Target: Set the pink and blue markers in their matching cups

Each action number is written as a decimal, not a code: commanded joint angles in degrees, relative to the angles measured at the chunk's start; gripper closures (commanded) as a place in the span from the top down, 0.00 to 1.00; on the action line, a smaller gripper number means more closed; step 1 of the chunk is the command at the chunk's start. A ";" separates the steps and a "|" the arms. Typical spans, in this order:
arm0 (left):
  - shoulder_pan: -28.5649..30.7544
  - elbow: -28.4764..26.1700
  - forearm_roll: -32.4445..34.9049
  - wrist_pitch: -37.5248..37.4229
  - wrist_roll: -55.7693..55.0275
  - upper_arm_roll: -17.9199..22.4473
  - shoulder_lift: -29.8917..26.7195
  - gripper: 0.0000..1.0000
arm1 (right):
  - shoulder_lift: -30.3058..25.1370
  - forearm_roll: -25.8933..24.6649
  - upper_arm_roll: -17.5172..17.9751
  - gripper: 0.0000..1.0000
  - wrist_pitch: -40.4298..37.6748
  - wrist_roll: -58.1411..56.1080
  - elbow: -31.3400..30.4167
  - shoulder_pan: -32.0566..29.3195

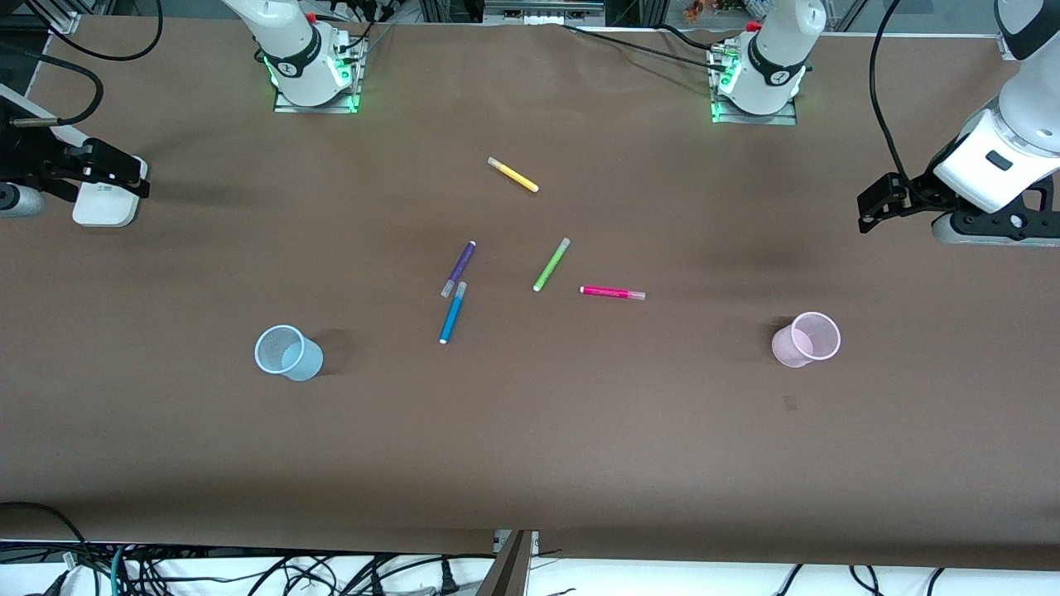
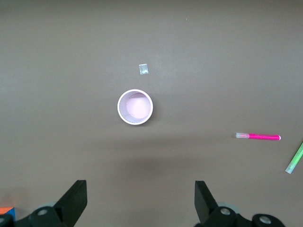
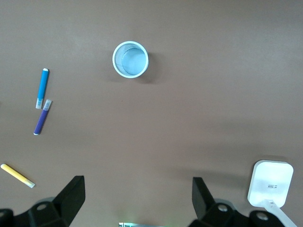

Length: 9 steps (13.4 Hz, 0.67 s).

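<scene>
The pink marker (image 1: pixel 612 292) lies flat mid-table and also shows in the left wrist view (image 2: pixel 258 136). The blue marker (image 1: pixel 452 313) lies flat beside it, toward the right arm's end (image 3: pixel 42 88). The pale pink cup (image 1: pixel 806 339) stands upright toward the left arm's end (image 2: pixel 135 107). The pale blue cup (image 1: pixel 287 353) stands upright toward the right arm's end (image 3: pixel 130 59). My left gripper (image 1: pixel 871 211) hangs open and empty over the table's left-arm end (image 2: pixel 140 198). My right gripper (image 1: pixel 137 178) hangs open and empty over the right-arm end (image 3: pixel 137 196).
A dark purple pen (image 1: pixel 458 268) lies touching the blue marker's cap. A lime green pen (image 1: pixel 551 265) lies next to the pink marker. A yellow pen (image 1: pixel 513 175) lies nearer the bases. A white box (image 1: pixel 103 203) sits under my right gripper. A small scrap (image 1: pixel 789 403) lies by the pink cup.
</scene>
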 commanded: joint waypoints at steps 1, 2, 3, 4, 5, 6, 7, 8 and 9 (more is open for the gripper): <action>-0.05 0.13 -0.76 -0.50 -0.71 0.23 -0.19 1.00 | 0.34 1.08 0.12 1.00 -1.20 -0.55 1.11 -0.43; -0.05 0.13 -0.76 -0.41 -0.62 0.23 -0.10 1.00 | 0.34 1.08 0.03 1.00 -1.11 -0.46 1.11 -0.43; 0.04 0.13 -0.76 -0.50 -0.54 0.23 -0.01 1.00 | 0.52 1.17 0.03 1.00 -1.20 -0.46 1.11 -0.51; -0.05 0.13 -0.76 -0.50 -0.53 0.23 -0.01 1.00 | 0.52 1.17 0.03 1.00 -1.11 -0.46 1.11 -0.43; 0.04 0.13 -0.76 -0.50 -0.27 0.23 -0.01 1.00 | 0.52 1.08 0.03 1.00 -1.11 -0.46 1.11 -0.43; 0.04 0.13 -0.76 -0.59 -0.18 0.23 -0.01 1.00 | 0.52 1.17 0.03 1.00 -1.11 -0.46 1.11 -0.43; 0.04 0.13 -0.76 -0.67 0.08 0.23 -0.01 1.00 | 0.52 1.17 0.03 1.00 -1.20 -0.46 1.11 -0.43; 0.04 0.13 -0.76 -0.76 0.17 0.23 -0.10 1.00 | 0.52 1.08 0.03 1.00 -1.20 -0.46 1.11 -0.43; 0.04 0.13 -0.76 -0.85 0.17 0.32 -0.01 1.00 | 0.69 1.17 0.03 1.00 -1.11 -0.02 0.84 -0.43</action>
